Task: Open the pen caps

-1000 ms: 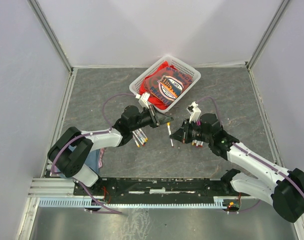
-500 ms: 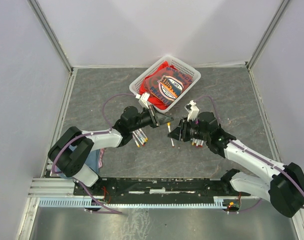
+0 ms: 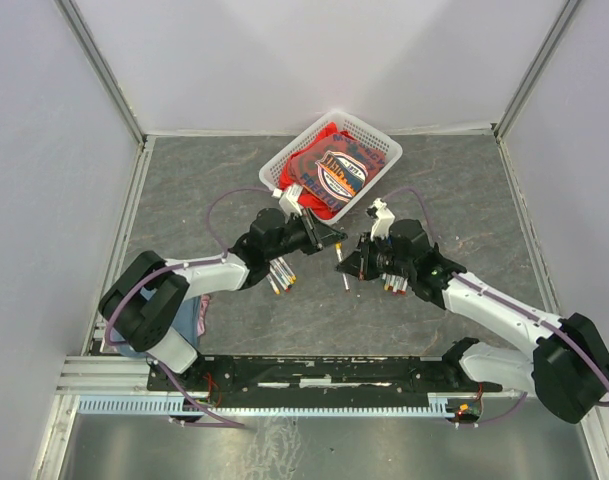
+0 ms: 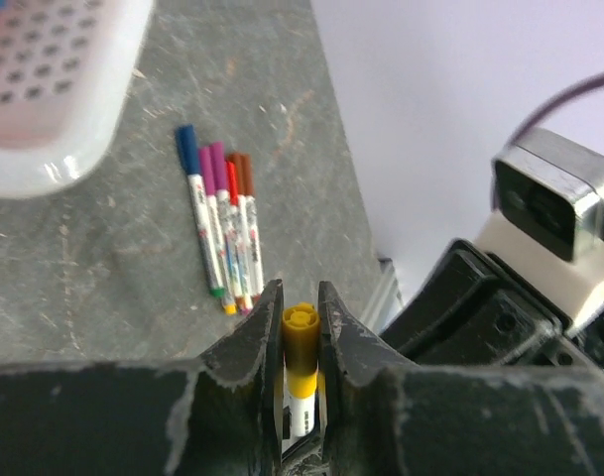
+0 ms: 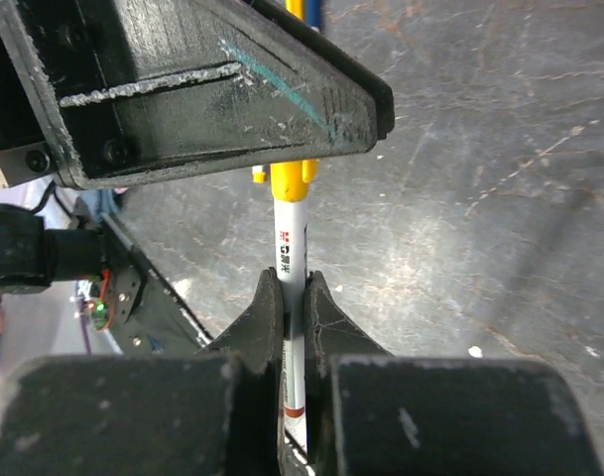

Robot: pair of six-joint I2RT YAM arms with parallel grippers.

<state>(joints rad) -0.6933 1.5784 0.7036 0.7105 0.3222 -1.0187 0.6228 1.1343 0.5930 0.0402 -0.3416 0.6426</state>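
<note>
Pens [image 4: 222, 233], in two groups, lie capped side by side; left tool [image 4: 300, 297] clamps one yellow cap [image 4: 300, 342], right tool [image 5: 292, 283] clamps its barrel [image 5: 291, 233].

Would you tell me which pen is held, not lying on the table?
The yellow-capped pen: the left claw and right claw pinch it; the other pens lie flat.

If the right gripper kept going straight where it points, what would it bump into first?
Most likely the left gripper. The right gripper is shut on a white pen, and just ahead the left gripper clamps that pen's yellow cap. Nothing seems to lie between them.
</note>
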